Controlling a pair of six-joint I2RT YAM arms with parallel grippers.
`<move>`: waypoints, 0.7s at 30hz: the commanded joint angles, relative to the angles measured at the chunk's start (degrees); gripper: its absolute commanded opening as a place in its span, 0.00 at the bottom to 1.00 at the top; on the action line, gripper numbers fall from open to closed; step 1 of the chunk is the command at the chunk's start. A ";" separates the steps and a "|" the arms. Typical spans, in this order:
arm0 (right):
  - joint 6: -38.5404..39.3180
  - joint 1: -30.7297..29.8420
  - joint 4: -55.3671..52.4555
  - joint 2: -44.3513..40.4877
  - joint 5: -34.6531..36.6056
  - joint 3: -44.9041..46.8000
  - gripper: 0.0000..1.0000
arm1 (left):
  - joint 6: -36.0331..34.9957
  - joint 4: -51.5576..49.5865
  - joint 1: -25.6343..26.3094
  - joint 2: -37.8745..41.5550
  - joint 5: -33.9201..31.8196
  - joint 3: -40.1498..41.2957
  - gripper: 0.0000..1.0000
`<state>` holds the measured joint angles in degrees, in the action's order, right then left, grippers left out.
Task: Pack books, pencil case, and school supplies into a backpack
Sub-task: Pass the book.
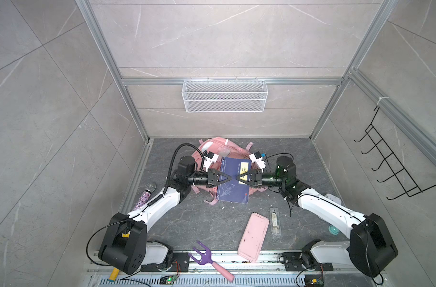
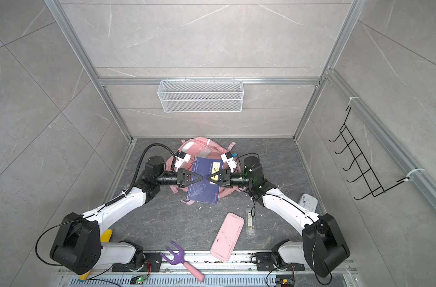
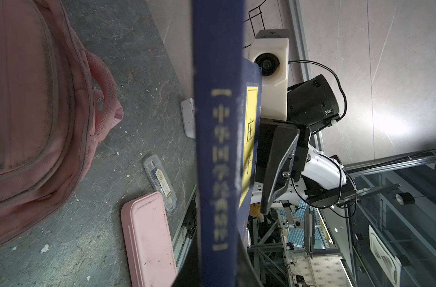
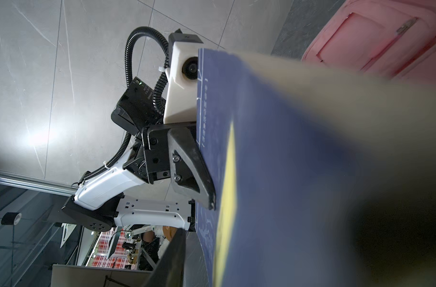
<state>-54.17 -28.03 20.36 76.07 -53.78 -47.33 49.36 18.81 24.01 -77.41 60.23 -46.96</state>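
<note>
- The book (image 1: pixel 233 192) (image 2: pixel 203 192) is held up off the counter (image 1: pixel 212 223), cover upward, between the two hands. It is over the near half of the backpack (image 1: pixel 212 146) (image 2: pixel 199 145).
- Its cover is navy, with a yellow label near the right edge and a pale flower drawing at the near left corner.
- The left hand (image 1: pixel 229 179) (image 2: pixel 201 179) reaches in from the left and is clamped tight on the book's left edge. In the right wrist view its upper finger (image 4: pixel 192 169) lies flat on the cover (image 4: pixel 274 149).
- The right hand (image 1: pixel 237 179) (image 2: pixel 208 179) reaches in from the right, its tip over the yellow label. Its jaws straddle the book's right edge, but they do not have it pinched yet. In the left wrist view one finger (image 3: pixel 279 169) sits just beside the cover (image 3: pixel 217 149).
- The two hands' tips are very near each other over the cover.
- The backpack lies flat at the back of the counter, with a strap end sticking out near the book's near left corner.
- The pink case (image 1: pixel 253 237) (image 2: pixel 227 237) lies near the front edge, well apart from the book.
- The clear packet (image 1: pixel 275 221) (image 2: pixel 250 222) lies just beside the case, on its right.
- A purple fork (image 1: pixel 212 263) lies on the front rail, left of the case.
- A glittery microphone (image 1: pixel 144 196) lies at the left edge and a white device (image 2: pixel 309 202) at the right.
</note>
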 commanded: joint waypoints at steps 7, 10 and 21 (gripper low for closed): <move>2.57 -0.23 -1.41 -3.27 -2.02 -1.93 0.32 | -3.03 -4.02 -0.36 -0.38 -3.59 -1.76 0.00; 3.08 -0.10 -2.58 -3.64 -1.86 -2.46 0.32 | -3.47 -4.82 -0.37 -0.65 -3.54 -1.77 0.00; 4.77 0.26 -5.88 -4.53 -0.87 -3.29 0.21 | -3.97 -5.27 -0.41 -1.17 -3.63 -1.61 0.00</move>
<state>-50.87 -27.81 13.04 74.52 -52.75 -47.72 47.00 15.09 24.18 -77.62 60.16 -47.13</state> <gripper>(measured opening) 0.222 0.103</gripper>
